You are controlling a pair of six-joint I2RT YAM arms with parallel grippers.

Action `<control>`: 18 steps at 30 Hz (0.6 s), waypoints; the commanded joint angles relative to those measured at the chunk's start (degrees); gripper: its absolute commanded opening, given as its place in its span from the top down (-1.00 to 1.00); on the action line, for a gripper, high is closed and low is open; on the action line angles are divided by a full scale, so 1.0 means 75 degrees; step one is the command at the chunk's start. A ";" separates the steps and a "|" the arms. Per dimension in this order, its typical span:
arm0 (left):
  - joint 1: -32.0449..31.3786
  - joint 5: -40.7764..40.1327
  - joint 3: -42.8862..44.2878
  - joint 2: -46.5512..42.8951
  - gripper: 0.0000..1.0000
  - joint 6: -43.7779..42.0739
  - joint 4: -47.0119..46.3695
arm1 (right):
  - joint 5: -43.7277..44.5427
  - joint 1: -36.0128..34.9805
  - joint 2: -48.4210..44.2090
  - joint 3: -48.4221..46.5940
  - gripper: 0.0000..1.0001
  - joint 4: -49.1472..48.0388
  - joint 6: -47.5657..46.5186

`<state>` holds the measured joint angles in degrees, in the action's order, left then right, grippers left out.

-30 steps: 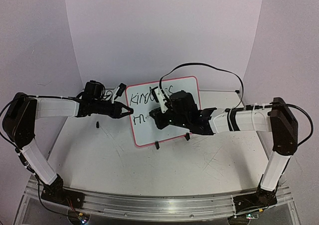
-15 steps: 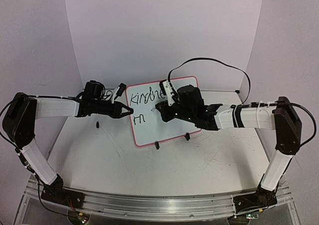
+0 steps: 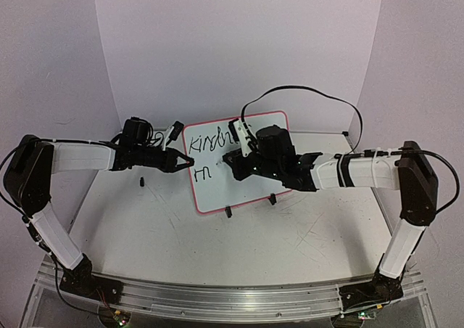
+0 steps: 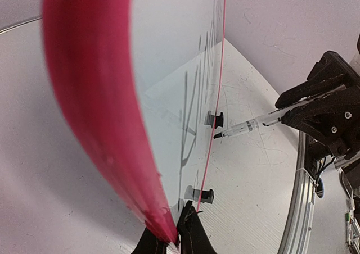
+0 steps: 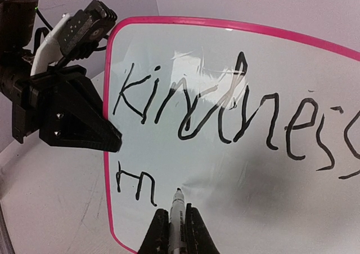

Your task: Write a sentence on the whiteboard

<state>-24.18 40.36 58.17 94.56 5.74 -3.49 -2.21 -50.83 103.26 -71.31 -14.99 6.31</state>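
The whiteboard [image 3: 233,191] stands upright on two black clip feet [image 3: 228,212] at mid-table, pink rim all round. My left gripper [image 3: 190,160] is shut on its left edge; the left wrist view shows the fingertips [image 4: 191,237] pinching the rim [image 4: 101,125]. The sentence [image 5: 225,113] reads "kindness" on the top line, with an "m" [image 5: 135,185] below it. My right gripper [image 5: 178,223] is shut on a white marker [image 5: 176,217]. Its black tip hovers off the board just right of the "m". From the left wrist the marker [image 4: 247,127] shows side-on.
A small black object [image 3: 143,181] lies on the table left of the board. The right arm's black cable [image 3: 304,92] arcs above the board. Pale backdrop walls close the back and sides. A metal rail [image 3: 217,299] runs along the near edge.
My right gripper pulled back to the right off the second line, then eased slightly left. The left arm and board held still.
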 commanded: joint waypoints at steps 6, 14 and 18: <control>0.0118 -0.1650 0.0241 0.0147 1.00 -0.0706 0.0160 | 0.0236 -0.0043 0.0333 -0.0234 1.00 -0.0070 0.0064; 0.0121 -0.1648 0.0249 0.0154 1.00 -0.0718 0.0168 | 0.0114 -0.0091 0.0479 -0.0401 1.00 -0.0064 -0.0055; 0.0115 -0.1683 0.0232 0.0120 1.00 -0.0730 0.0172 | 0.0028 -0.0149 0.0578 -0.0489 1.00 -0.0037 -0.0081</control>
<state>-24.17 40.15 58.34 94.56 5.72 -3.01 -2.27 -51.63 105.94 -72.27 -14.95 6.18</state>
